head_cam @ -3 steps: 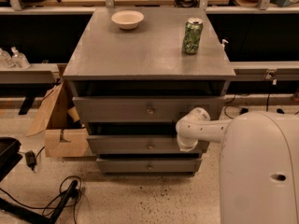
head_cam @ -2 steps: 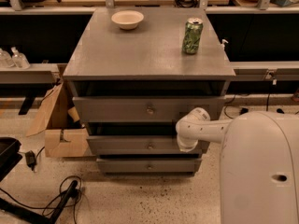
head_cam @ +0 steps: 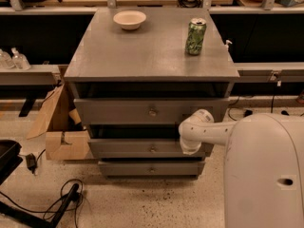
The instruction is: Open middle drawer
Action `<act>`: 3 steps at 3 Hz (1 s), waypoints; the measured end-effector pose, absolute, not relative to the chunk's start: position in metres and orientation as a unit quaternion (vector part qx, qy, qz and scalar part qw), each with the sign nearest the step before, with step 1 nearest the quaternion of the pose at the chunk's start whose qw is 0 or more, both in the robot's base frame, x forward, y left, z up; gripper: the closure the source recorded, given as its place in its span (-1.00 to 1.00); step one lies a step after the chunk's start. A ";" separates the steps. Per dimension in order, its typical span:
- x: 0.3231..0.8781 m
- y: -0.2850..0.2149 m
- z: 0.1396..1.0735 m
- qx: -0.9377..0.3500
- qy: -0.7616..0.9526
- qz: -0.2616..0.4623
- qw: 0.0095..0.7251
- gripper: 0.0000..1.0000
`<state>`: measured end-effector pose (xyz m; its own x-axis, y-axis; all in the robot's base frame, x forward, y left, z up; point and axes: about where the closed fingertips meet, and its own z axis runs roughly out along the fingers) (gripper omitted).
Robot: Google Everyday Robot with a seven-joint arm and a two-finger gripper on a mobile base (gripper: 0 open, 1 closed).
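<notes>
Three grey drawer fronts are sitting one under another in the cabinet (head_cam: 142,56), and the middle drawer (head_cam: 123,147) is the one between the tall upper front (head_cam: 114,111) and the narrow-looking lowest front (head_cam: 128,168). It is looking partly open, with a dark gap showing above it. Its small round metal knob (head_cam: 152,149) is standing clear at the centre of the front, with nothing touching it.

The robot's white arm (head_cam: 211,129) is reaching in from its rounded body (head_cam: 266,170) at the right, and the gripper (head_cam: 188,147) is hanging at the end of it, in front of the right part of the middle drawer and to the right of the knob. It is probably pointing down there because the drawer's top edge gives purchase away from the knob. Whether the gripper is open or closed I cannot tell (the arm's smooth end is covering it).

All three fronts are looking like matt, painted wood, wide and flat, each with one knob. On the cabinet top a shallow pale bowl (head_cam: 129,19) and a green can (head_cam: 195,36) are standing upright and well apart, both likely to stay steady under a gentle pull. A cardboard box (head_cam: 61,141) is leaning open beside the cabinet's left side, on a speckled floor (head_cam: 156,203).
</notes>
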<state>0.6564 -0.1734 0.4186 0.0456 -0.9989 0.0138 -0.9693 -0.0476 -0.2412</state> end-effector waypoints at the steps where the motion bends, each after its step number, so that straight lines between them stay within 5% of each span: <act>1: 0.656 -0.173 0.419 -0.718 0.685 -0.089 0.083 1.00; 3: 0.656 -0.173 0.424 -0.718 0.685 -0.089 0.083 1.00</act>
<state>0.6564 -0.1734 0.4243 0.0456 -0.9989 0.0137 -0.9693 -0.0476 -0.2412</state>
